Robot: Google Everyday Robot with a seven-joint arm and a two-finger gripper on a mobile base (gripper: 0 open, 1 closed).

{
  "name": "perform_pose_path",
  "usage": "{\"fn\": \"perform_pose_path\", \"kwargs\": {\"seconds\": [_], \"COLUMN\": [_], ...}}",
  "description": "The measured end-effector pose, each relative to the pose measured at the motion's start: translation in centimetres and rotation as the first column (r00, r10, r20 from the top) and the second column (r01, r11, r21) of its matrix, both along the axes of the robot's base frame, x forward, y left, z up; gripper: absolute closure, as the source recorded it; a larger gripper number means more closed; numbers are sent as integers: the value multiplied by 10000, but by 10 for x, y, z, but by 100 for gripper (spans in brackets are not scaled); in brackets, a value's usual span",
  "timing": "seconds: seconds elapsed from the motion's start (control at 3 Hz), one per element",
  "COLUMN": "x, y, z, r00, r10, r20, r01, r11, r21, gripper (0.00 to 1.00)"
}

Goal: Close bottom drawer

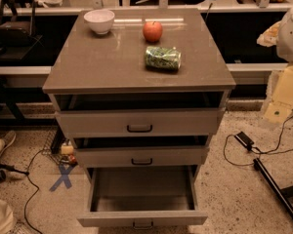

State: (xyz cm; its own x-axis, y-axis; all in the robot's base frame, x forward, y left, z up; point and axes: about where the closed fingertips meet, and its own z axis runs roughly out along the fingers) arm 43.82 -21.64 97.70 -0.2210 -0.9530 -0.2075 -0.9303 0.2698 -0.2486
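The bottom drawer (142,217) of the grey-beige cabinet is pulled far out toward me. Its plain box interior (142,189) is empty, and its small dark handle (143,224) sits at the lower edge of the view. The middle drawer (141,157) and the top drawer (139,123) each stand slightly open, with a dark gap above the front. My arm and gripper (278,112) show as pale blocks at the right edge, well to the right of the cabinet and above the floor, touching nothing.
On the cabinet top (88,67) stand a white bowl (99,21), a red apple (152,31) and a green can (162,58) lying on its side. Cables (263,150), a black stand leg (278,191) and a blue tape X (63,177) lie on the floor.
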Motion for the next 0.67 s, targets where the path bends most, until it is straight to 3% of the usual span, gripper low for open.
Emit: {"fn": "perform_pose_path", "kwargs": {"seconds": [0.33,0.67], "x": [0,-1], "y": [0,-4], "z": [0,-21], "r00": [10000,9977], "r10": [0,-256], "r20": [0,-621], "r01": [0,277], "r11": [10000,9991], "r21": [0,317], "gripper": [0,0]}}
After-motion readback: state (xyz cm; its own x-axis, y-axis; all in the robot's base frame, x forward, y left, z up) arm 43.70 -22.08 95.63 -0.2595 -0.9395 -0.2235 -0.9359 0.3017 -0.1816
